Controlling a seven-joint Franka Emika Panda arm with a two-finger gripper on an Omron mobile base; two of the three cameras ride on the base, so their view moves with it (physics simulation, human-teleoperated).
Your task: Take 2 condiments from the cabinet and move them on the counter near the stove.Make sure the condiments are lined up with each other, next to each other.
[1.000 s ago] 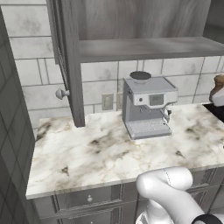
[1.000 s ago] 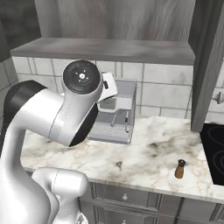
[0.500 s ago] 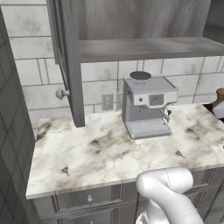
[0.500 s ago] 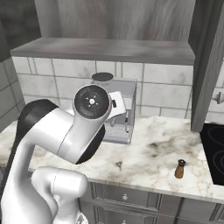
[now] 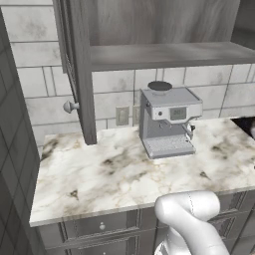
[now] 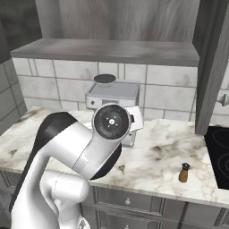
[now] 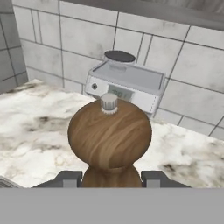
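Dark brown shaker (image 7: 109, 135) clamped in the gripper (image 7: 110, 178) above the counter (image 7: 26, 131).
Finger tips (image 7: 69, 178) press its narrow neck from both sides, knob upward; the black-topped shaker (image 6: 184, 172) stands on the marble near the stove (image 6: 219, 156); behind sits the espresso machine (image 6: 117, 96), the cabinet (image 6: 107, 49) shelf above it.
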